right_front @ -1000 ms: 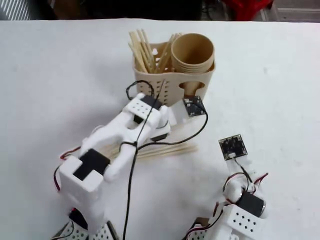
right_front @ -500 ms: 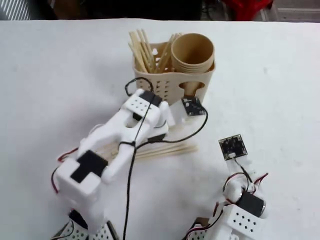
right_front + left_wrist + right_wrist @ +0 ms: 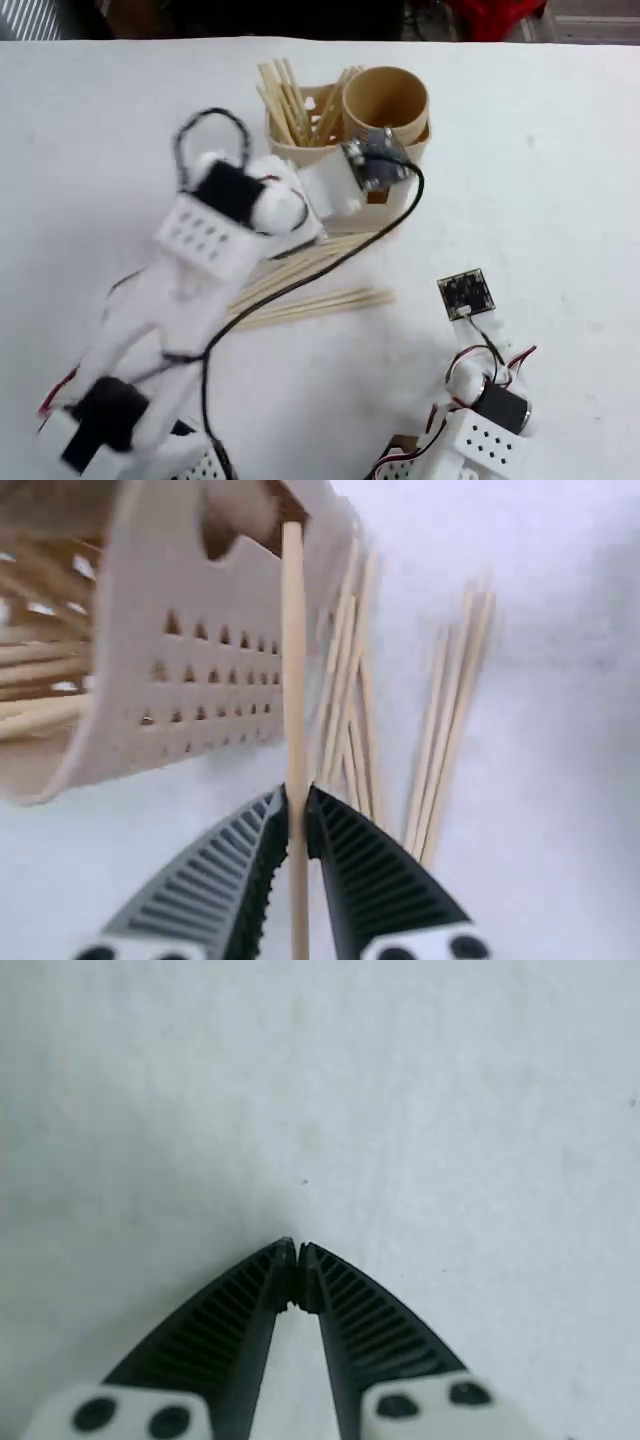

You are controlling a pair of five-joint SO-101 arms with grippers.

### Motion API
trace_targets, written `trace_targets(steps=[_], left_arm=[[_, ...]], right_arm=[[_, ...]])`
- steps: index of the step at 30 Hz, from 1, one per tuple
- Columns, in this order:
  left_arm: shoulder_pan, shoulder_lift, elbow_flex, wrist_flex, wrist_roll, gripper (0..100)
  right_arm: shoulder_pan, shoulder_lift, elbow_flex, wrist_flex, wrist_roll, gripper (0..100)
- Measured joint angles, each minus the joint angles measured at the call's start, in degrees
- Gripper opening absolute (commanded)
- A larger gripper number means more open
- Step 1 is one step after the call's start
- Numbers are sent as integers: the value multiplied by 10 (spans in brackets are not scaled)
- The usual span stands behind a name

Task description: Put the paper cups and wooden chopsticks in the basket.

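Left claw [image 3: 296, 815] pinches one chopstick [image 3: 293, 660], long axis aimed at the basket [image 3: 190, 680] wall just ahead; right claw [image 3: 297, 1275] closed, empty.

Both arms are built of white printed shells with black motor blocks set between the segments. The left arm [image 3: 190, 270] carries a flat white plate [image 3: 200, 235] dotted with small holes, and a thin black cable [image 3: 300, 286] runs along it to a small dark circuit board [image 3: 375, 160] at the wrist. The right arm [image 3: 480, 430] has a black cylindrical motor [image 3: 503, 408], thin red, white and black wires [image 3: 495, 358] and its own square board [image 3: 466, 293]. The left gripper [image 3: 297, 798] and right gripper [image 3: 295, 1252] have dark ribbed fingers [image 3: 365, 870] tapering to points, on white bases with round black screw holes [image 3: 170, 1420]
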Motion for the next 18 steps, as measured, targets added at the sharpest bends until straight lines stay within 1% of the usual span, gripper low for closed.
trace_targets(steps=[4,7,11,16,18], left_arm=[[0,-31,-88,-9,51,23],[0,-36,-138,-63,117,23],[0,-37,-152,-185,178,23],[-2,-22,-152,-359,196,23],[-13,-1,-149,-415,200,23]], right_arm=[[0,0,0,0,0,17],[0,0,0,0,0,17],[0,0,0,0,0,17],[0,0,0,0,0,17],[0,0,0,0,0,17]])
